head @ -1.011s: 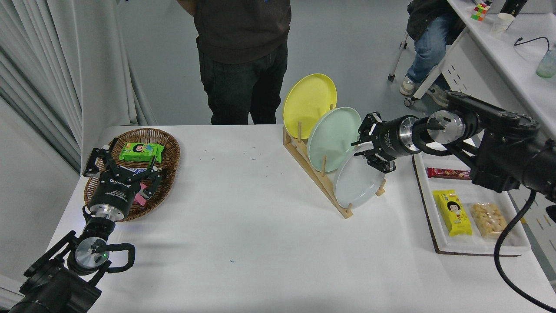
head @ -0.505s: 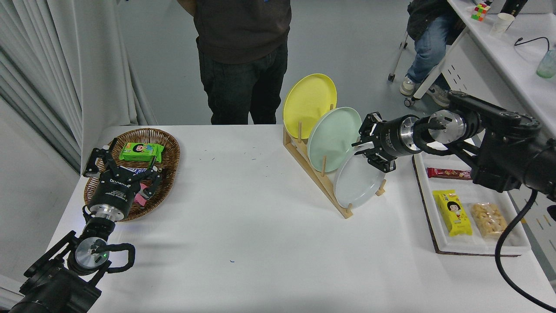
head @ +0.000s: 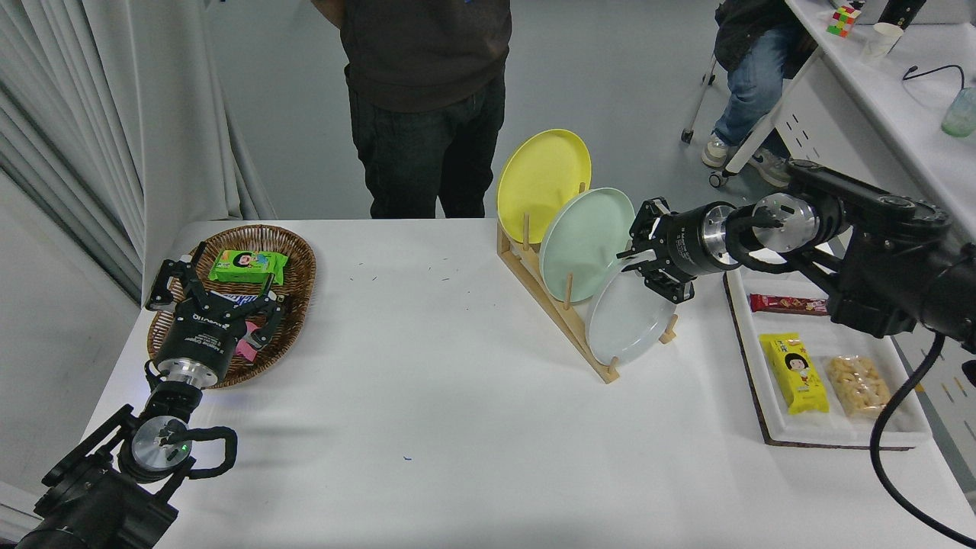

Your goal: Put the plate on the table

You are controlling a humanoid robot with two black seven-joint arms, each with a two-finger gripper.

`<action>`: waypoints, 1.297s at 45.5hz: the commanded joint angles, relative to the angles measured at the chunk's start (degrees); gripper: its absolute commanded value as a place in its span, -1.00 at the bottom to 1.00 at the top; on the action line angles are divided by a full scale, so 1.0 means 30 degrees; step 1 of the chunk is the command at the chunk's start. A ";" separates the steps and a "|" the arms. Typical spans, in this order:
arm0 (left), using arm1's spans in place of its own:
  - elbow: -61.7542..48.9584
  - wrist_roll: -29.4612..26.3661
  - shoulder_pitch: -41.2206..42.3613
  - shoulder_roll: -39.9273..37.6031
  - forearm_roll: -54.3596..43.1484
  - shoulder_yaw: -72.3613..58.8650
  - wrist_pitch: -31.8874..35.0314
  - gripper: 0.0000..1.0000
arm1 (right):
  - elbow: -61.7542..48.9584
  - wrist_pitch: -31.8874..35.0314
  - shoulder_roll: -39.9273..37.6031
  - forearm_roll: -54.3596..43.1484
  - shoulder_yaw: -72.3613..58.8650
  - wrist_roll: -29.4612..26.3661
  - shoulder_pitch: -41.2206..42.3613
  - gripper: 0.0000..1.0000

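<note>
White and matte, the table (head: 427,396) fills most of the view, with pale grey floor beyond it and a person in dark clothes (head: 425,99) standing at its 12 o'clock edge. Toward 2 o'clock from the table's middle, a slanted wooden rack (head: 568,313) holds three plates on edge: a yellow plate (head: 543,183) farthest back, a mint-green plate (head: 583,232) in the middle, and the pale grey plate (head: 625,324) in the nearest slot, still upright in the rack. The right gripper (head: 646,263) reaches in from 3 o'clock and sits at the grey plate's upper rim, its jaws nearly closed; whether a finger touches the rim cannot be told. At 3 o'clock on the table, a white tray (head: 770,412) carries a red snack bar (head: 788,305), a yellow packet (head: 797,374) and a clear bag of snacks (head: 858,385). At 9 o'clock, the left gripper (head: 217,286) is parked with jaws apart over a wicker basket (head: 297,259) holding a green packet (head: 248,267).
</note>
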 commanded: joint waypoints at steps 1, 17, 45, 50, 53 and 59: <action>0.0000 0.0000 -0.0012 0.0000 0.0001 0.0000 0.0000 0.96 | 0.0092 0.0041 -0.0105 0.0017 -0.0029 -0.0017 0.0221 -0.72; 0.0000 0.0000 -0.0012 0.0000 0.0001 0.0000 0.0000 0.96 | 0.0092 0.0042 -0.0252 0.0017 -0.0234 -0.0017 0.0309 -0.75; 0.0000 0.0000 -0.0012 0.0000 0.0001 0.0000 0.0000 0.96 | 0.0268 0.0305 -0.0281 0.0017 -0.0292 -0.0017 0.0280 -0.90; 0.0000 0.0000 -0.0012 0.0000 0.0001 0.0000 0.0000 0.96 | 0.0239 0.0305 -0.0281 0.0017 -0.0292 -0.0017 0.0280 -0.92; 0.0000 0.0000 -0.0012 0.0000 0.0002 0.0000 0.0000 0.96 | 0.0239 0.0305 -0.0281 0.0017 -0.0292 0.0012 0.0280 -0.97; 0.0000 0.0000 -0.0012 0.0000 0.0001 0.0000 0.0000 0.96 | 0.0239 0.0305 -0.0281 0.0017 -0.0321 -0.0017 0.0280 -0.99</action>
